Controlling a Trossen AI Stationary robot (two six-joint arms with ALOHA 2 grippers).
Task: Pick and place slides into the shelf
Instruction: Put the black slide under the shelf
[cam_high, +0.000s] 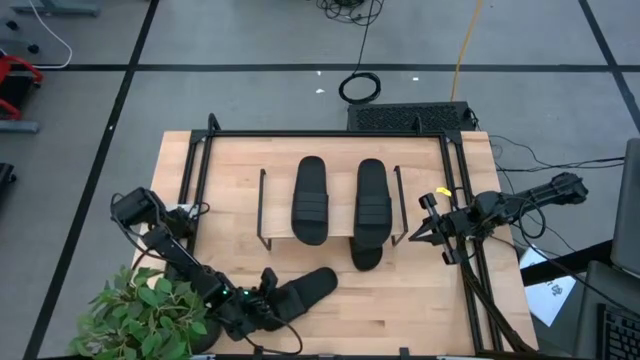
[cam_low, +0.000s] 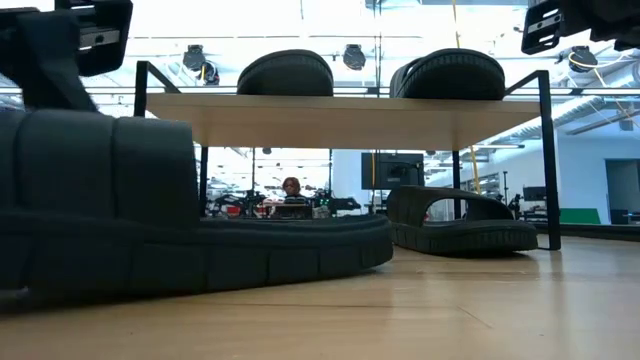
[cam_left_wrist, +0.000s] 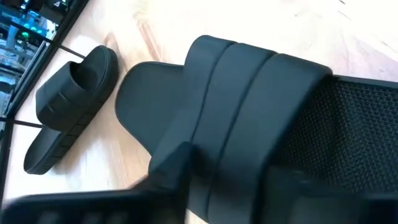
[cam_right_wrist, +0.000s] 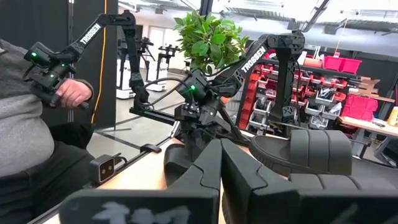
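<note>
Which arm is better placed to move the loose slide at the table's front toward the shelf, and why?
Left. The left gripper is already at the slide near the front edge, while the right gripper waits beside the shelf, far from that slide.

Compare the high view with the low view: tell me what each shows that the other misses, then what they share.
Only the high view shows the potted plant and the whole right gripper waiting beside the shelf. Only the low view shows the space beneath the shelf top and a person far behind. Both show two slides on top of the shelf and a third lying partly under it.
</note>
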